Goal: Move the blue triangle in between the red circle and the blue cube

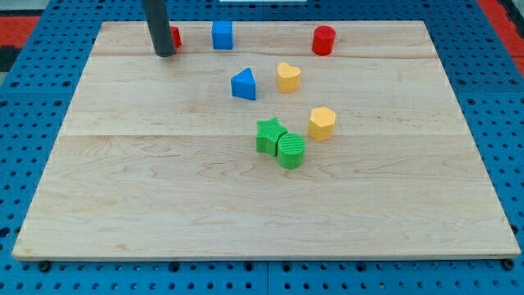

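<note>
The blue triangle [244, 84] lies on the wooden board [164, 188], above the middle. The blue cube [222, 35] stands near the board's top edge, up and left of the triangle. The red circle [324, 40] stands near the top edge at the right, up and right of the triangle. My tip [164, 53] rests at the top left of the board, well left of the blue triangle and left of the blue cube. It stands in front of a red block [175, 37] and hides most of it.
A yellow heart [288, 77] sits just right of the blue triangle. A yellow hexagon-like block [322, 123] lies lower right. A green star [269, 135] and a green round block [291, 151] touch each other near the middle.
</note>
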`<state>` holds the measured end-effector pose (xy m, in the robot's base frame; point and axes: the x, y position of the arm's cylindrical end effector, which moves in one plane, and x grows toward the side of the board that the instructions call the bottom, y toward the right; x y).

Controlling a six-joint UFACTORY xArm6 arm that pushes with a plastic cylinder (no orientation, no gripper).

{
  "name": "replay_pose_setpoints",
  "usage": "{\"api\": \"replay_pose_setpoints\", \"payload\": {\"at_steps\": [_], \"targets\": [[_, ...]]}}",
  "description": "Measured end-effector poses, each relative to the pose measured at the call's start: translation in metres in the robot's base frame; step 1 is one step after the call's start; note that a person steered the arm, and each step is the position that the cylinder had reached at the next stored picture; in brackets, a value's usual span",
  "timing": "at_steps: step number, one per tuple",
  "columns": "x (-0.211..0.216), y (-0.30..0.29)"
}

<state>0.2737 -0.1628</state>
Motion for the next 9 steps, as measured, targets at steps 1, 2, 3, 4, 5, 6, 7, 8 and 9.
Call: {"api": "replay_pose_setpoints", "payload": {"at_steps": [1, 2, 3, 4, 5, 6, 7, 8, 9], "targets": [[0.022, 0.031], [0.053, 0.067], [0.098, 0.069], [0.117, 0.09], [0.114, 0.129], [0.092, 0.142], [0.064, 0.145], [0.041, 0.139], [0.028, 0.113]]}}
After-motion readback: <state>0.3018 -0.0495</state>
